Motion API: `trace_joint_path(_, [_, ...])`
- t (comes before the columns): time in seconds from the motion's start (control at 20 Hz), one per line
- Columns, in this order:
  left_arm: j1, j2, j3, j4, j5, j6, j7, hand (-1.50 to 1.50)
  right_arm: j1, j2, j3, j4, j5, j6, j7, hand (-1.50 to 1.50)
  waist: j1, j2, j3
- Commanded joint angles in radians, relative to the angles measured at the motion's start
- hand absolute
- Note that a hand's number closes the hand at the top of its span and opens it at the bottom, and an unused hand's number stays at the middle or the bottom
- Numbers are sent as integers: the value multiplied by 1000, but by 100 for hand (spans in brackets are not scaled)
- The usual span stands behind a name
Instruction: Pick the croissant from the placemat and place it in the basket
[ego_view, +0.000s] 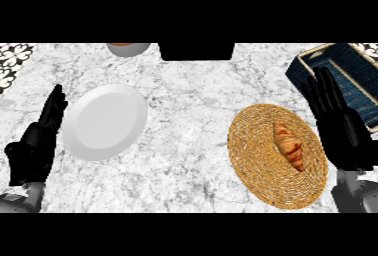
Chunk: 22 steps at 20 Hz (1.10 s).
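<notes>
A golden-brown croissant (290, 144) lies on a round woven placemat (258, 160) at the right of the marble counter. Behind it, at the far right corner, stands a dark blue basket (347, 67) with a tan rim. My right hand (341, 125) is open, fingers straight and pointing away, just right of the placemat and in front of the basket; it does not touch the croissant. My left hand (38, 140) rests open at the left edge, fingers up, beside a white plate.
A white plate (103, 121) lies left of centre. A black box (196, 51) and a pale bowl (128, 48) sit at the counter's far edge. Patterned tiling (13, 62) shows at the far left.
</notes>
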Motion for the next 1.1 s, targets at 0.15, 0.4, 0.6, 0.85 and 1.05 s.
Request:
trace_joint_path(0.15, [-38,-27,-14,93,16,-55,5,0,-82,-91,-17,190,-181,454,-142,150,39,51,10])
trace_joint_path(0.4, [-32,-62,-54,117,63,-101,54,0,-105,-54,50,77,-252,768,-403,150,28,49,17])
trace_joint_path(0.6, [-101,-43,1,201,107,-163,89,0,-4,-59,16,170,103,750,-746,-150,2,34,8])
trace_joint_path(0.85, [-66,-63,-10,222,98,-169,40,0,-54,-261,-97,125,359,530,-629,-150,-3,25,3])
trace_joint_path(1.05, [-75,-69,-10,250,88,-166,43,0,-83,-487,-141,102,501,575,-584,-150,-9,24,1])
